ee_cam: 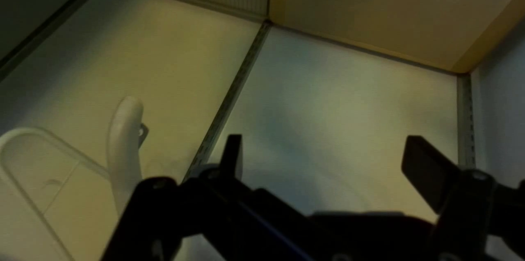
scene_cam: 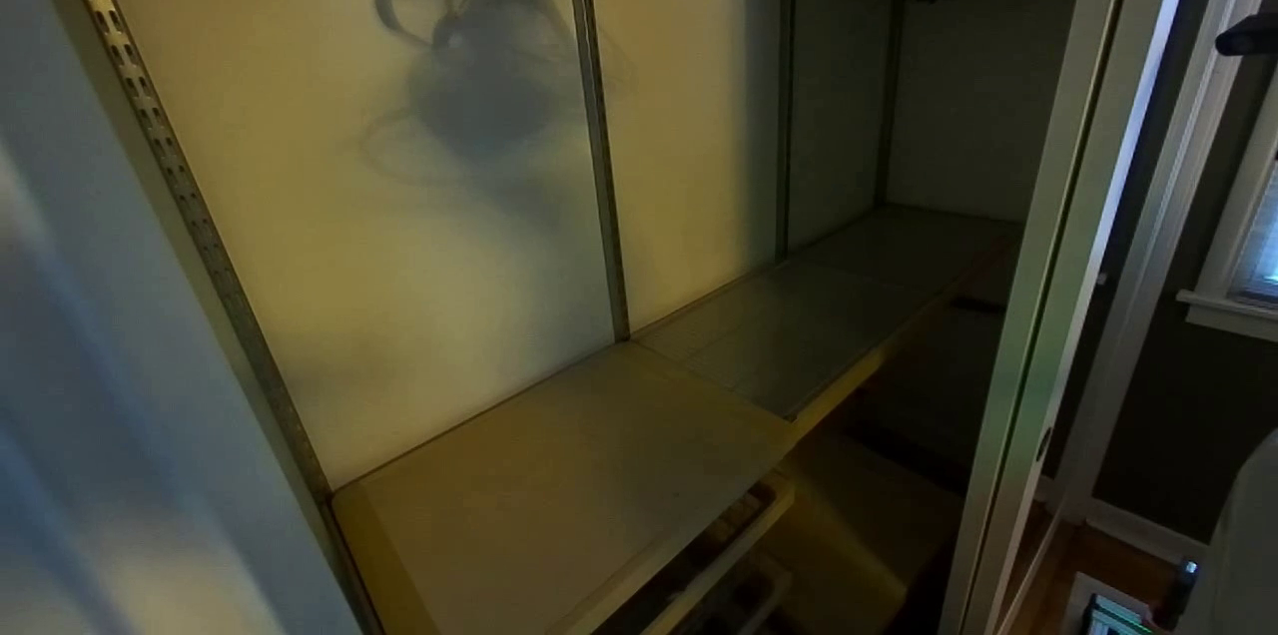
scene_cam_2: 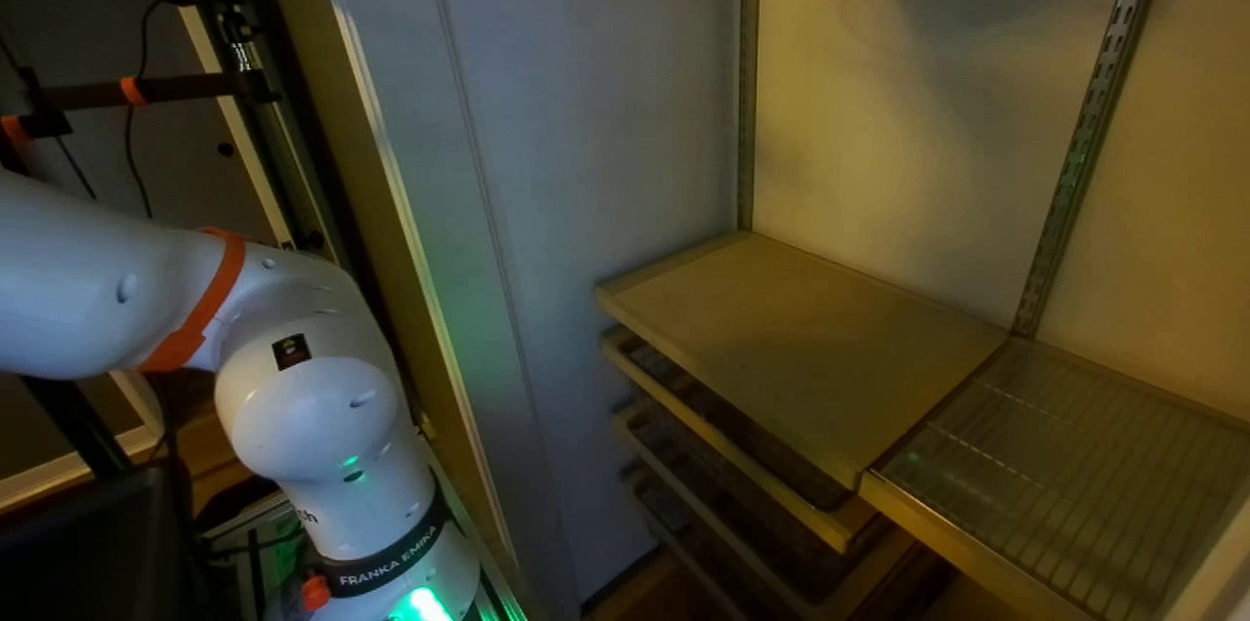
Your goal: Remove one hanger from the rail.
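Tool [ee_cam: 324, 146] spread wide, holding nothing. White hanger [ee_cam: 122, 150] off to one side, depth hard to judge; closing misaligned could catch only air.

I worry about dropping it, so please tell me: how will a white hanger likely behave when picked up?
Probably stiff: the white hanger shows bars without visible sag. Likely light for its size, since its frame is mostly open. Its surface looks smooth and rounded, so it might slip in the fingers.
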Robot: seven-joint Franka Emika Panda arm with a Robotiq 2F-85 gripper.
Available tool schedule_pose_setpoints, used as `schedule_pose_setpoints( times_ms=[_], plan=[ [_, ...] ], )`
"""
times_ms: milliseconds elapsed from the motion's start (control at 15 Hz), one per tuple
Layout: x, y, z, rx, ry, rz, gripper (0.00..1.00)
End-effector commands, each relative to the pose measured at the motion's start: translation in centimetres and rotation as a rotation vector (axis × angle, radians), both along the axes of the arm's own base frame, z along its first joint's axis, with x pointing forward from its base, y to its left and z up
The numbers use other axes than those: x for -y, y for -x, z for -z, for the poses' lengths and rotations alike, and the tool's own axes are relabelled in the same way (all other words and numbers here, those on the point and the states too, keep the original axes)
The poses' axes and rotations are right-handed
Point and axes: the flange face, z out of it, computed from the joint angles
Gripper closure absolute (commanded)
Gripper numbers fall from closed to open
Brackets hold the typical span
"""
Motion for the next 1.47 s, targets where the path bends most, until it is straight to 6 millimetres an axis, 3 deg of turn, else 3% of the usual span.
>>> schedule_pose_setpoints(
  times_ms=[0, 733, 1400],
  plan=[
    [0.4, 0.1, -0.5, 0.024, 0.014, 0.002, 0.00],
    [0.9, -0.1, -0.9, 0.048, 0.019, 0.000, 0.00],
    [5.8, -1.2, -3.6, 0.249, -0.038, -0.099, 0.00]
  ],
)
